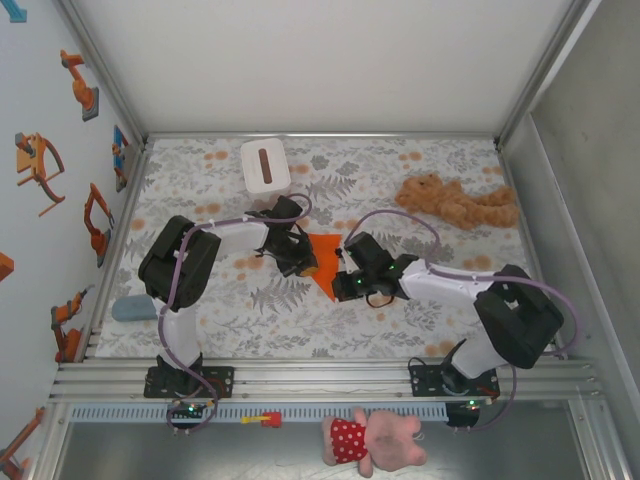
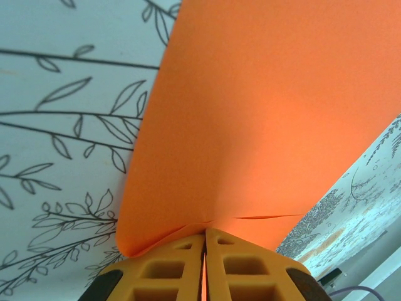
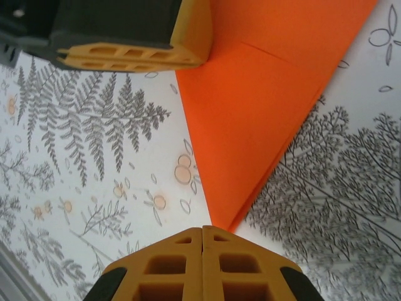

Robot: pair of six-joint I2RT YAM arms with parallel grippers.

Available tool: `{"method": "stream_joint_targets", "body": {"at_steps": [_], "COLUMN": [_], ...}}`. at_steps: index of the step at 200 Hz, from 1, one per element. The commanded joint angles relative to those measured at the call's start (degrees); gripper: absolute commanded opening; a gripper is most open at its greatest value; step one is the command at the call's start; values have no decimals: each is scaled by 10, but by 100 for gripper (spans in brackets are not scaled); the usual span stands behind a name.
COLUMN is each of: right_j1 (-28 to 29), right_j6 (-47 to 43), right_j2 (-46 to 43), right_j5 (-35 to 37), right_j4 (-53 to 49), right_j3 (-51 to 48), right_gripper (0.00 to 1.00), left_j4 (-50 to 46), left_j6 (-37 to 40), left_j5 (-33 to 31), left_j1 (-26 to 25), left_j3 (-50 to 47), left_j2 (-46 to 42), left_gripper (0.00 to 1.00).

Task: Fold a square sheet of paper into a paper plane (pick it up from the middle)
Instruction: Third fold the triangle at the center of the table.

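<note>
The square sheet of paper (image 1: 322, 255), bright orange, lies mid-table folded into a pointed wedge, its tip toward the arms. My left gripper (image 1: 303, 262) comes in from the left, shut on the paper's edge. In the left wrist view the paper (image 2: 263, 113) bulges up from the fingertips (image 2: 205, 233) and a sliver of orange shows between the jaws. My right gripper (image 1: 343, 283) is shut and holds nothing. Its fingertips (image 3: 202, 229) sit right at the paper's (image 3: 263, 106) pointed tip. One left finger (image 3: 131, 53) shows at the top of the right wrist view.
A white tissue box (image 1: 265, 165) stands at the back left. A tan plush toy (image 1: 455, 203) lies at the back right. A blue-grey object (image 1: 133, 308) sits at the left edge. A pink plush (image 1: 375, 440) lies in front of the rail.
</note>
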Motion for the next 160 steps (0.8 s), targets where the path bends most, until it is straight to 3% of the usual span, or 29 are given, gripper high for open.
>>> {"method": "stream_joint_targets", "body": {"at_steps": [1,96,160], "right_j1": [3,3,3], "right_j6": [44,56,62], "right_j2": [33,99,120], "right_j5": [-2,17,30], "right_j4": [51,31,-2], "right_j3": [23,36,35], "right_gripper": [0,0,0], "left_j4": [-41,-28,50], "left_j6": [9,3,34], "left_j5": [-74,-61,-31], "left_j1": [-1,-3,-9], "left_j3": [-17,-12,-34], "left_j2": [37,9,-82], "left_gripper": [9,9,12]}}
